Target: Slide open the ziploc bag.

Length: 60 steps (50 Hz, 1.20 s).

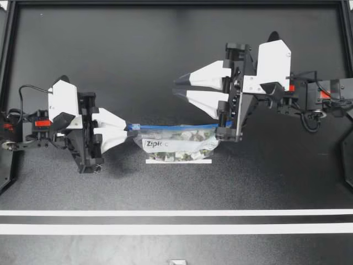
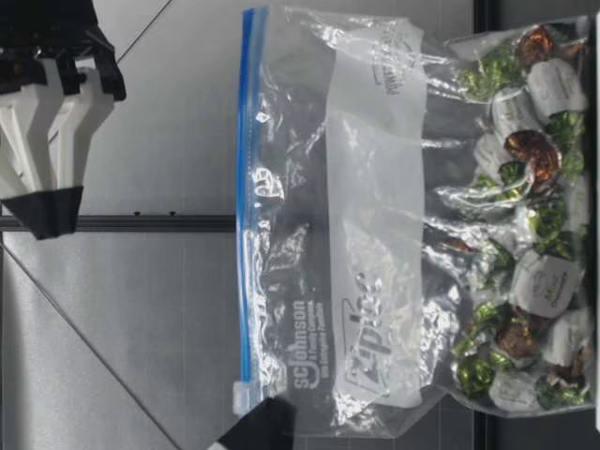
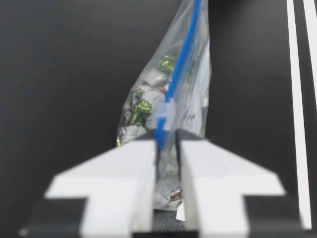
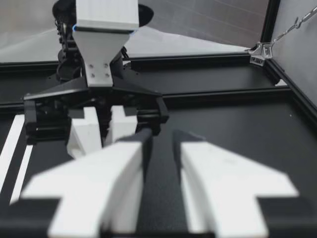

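Top view: left hand (image 1: pixel 128 128) clamps the ziploc bag (image 1: pixel 176 144), right hand (image 1: pixel 175 88) holds nothing

Two long white tape lines (image 1: pixel 176 212) cross the lower part of the frame on the black desk (image 1: pixel 138 61). Above them, just below the frame's middle, a short white strip (image 1: pixel 178 162) lies right beside the bag's lower edge. The bag is full of wrapped sweets (image 1: pixel 190 138), and its blue zip (image 1: pixel 176 126) runs along its upper edge. At the left end of the zip is the slider (image 1: pixel 132 127), where my left hand comes in from the frame's left and pinches the bag.

The left wrist view shows both fingers closed on the zip edge, with the slider just ahead of them and the bag hanging beyond.

Farther up and right of centre, my right hand points toward the left of the frame. Its fingers are drawn nearly together with nothing between them.

The low view shows the bag upright, sweets at the bottom on the desk and zip on top. My right hand is raised well above the zip.
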Motion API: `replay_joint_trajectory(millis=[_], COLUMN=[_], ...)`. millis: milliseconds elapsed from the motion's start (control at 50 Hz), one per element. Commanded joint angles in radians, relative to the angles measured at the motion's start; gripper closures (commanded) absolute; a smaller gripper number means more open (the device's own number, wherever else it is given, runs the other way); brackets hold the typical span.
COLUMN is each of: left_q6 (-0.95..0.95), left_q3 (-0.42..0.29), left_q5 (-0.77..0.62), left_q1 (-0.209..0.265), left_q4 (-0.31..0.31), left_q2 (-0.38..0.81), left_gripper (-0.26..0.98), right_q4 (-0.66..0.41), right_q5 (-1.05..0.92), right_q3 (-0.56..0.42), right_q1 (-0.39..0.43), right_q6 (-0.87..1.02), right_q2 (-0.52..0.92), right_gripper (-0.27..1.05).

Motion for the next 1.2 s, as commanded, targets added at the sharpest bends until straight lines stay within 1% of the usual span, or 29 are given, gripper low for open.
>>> replay_joint_trajectory(millis=[0,100,180,240,280,380,520,760,980,1180], left_q6=[0.005,0.005,0.008,0.014,0.017,0.018,0.018,0.018,0.018,0.018], left_q3=[-0.021,-0.025,-0.029,-0.034,-0.037,-0.038,-0.038,-0.038,-0.040,-0.041], left_q5=[-0.008,-0.008,-0.008,-0.005,-0.005,-0.005,-0.003,-0.002,-0.002,-0.002], left_q1=[-0.005,-0.006,-0.006,-0.006,-0.008,-0.006,-0.008,-0.008,-0.006,-0.008], left_q4=[0.012,0.025,0.032,0.035,0.035,0.044,0.058,0.069,0.069,0.069], left_q2=[-0.008,-0.008,-0.009,-0.009,-0.009,-0.009,-0.009,-0.009,-0.009,-0.008], left_gripper=[0.80,0.85,0.86,0.86,0.86,0.86,0.86,0.86,0.86,0.86], right_q4=[-0.008,-0.055,-0.115,-0.169,-0.196,-0.235,-0.241,-0.241,-0.239,-0.239], right_q5=[0.002,0.031,0.077,0.123,0.160,0.242,0.298,0.308,0.341,0.354], right_q3=[-0.043,-0.081,-0.124,-0.158,-0.183,-0.230,-0.265,-0.276,-0.290,-0.302], right_q1=[0.003,0.017,0.034,0.051,0.061,0.077,0.080,0.083,0.086,0.097], right_q6=[0.000,0.000,0.000,0.000,0.000,0.000,0.000,0.002,0.005,0.006], right_q2=[0.014,0.061,0.103,0.135,0.156,0.198,0.236,0.272,0.285,0.305], right_gripper=[0.44,0.42,0.38,0.32,0.26,0.17,0.17,0.18,0.27,0.28])
